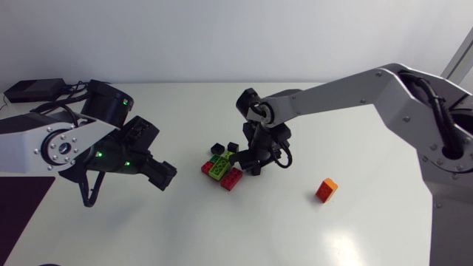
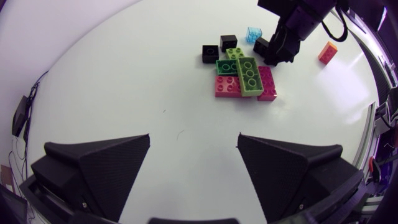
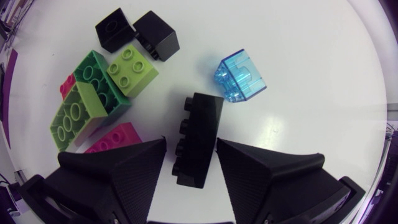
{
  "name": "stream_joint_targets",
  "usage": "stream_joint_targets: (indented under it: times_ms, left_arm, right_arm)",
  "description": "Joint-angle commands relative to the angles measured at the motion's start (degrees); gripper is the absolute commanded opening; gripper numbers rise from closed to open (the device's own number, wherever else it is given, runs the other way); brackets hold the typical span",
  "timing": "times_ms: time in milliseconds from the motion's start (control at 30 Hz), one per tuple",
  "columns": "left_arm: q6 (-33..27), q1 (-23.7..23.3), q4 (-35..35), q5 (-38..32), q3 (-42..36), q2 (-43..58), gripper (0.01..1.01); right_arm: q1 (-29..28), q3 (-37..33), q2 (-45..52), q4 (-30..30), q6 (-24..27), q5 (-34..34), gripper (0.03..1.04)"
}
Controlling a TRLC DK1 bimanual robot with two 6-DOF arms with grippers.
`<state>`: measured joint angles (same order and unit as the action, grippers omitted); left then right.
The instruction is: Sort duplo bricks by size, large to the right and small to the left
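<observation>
Counter: white; we see both arms over it, one coming in from each side.
Left claw: spread wide with nothing in it; it hangs short of the pile, on its left side.
Right claw: down at the pile's right edge, astride the long black brick. We cannot tell whether it is clamped on the brick or only flanks it.
Long black brick: on the counter, lying on its side with its studs turned sideways, just beside the blue brick.
Blue brick: clear, small, standing alone ahead of the right claw and apart from the green ones.
Black cubes: two small ones, side by side at the pile's far end from the right claw.
Small lime brick: four studs, touching the green brick.
Long lime brick: lies across the pink bricks, next to the green brick.
Orange brick: by itself on the right half of the counter, well apart from the pile.
</observation>
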<state>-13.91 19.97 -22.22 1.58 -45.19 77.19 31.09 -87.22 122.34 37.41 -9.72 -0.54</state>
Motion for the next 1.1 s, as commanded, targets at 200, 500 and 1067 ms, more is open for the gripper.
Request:
stream_joint_targets:
  times_ms: [200, 500, 1067]
  left_arm:
    - [-0.1, -0.8, 0.2, 0.8, 1.6, -0.7, 0.982]
    - [-0.3, -1.1, 0.8, 1.1, 2.3, -0.9, 0.982]
    - [2.7, 12.8, 1.9, 0.2, -13.9, 15.4, 0.982]
  right_arm:
    - [-1.1, 3.6, -3.7, -2.6, -2.9, -3.1, 0.05]
    - [-8.2, 21.5, -17.1, -4.6, -0.7, -3.6, 0.05]
    - [-14.8, 31.4, -28.0, -4.9, 0.8, -2.4, 1.0]
